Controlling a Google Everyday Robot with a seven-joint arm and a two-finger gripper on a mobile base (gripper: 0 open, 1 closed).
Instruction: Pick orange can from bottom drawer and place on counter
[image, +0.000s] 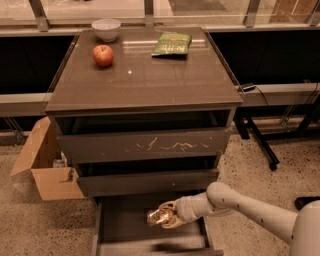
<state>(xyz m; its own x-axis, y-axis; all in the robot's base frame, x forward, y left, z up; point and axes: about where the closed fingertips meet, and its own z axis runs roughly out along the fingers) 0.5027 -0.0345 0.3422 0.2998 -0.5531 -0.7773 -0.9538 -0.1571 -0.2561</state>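
Standing open at the cabinet's foot, the bottom drawer (122, 227) has the orange can (155, 216) within it, near its middle and seemingly raised a little off the floor, though shadow makes that hard to judge. The gripper (165, 217) is clamped around the can. Its arm (240, 205) reaches in from four o'clock, bent at the elbow. On the counter (150, 82) rest a bowl (106, 29) at eleven o'clock, an apple (103, 55) at ten and a green snack bag (172, 43) at one.
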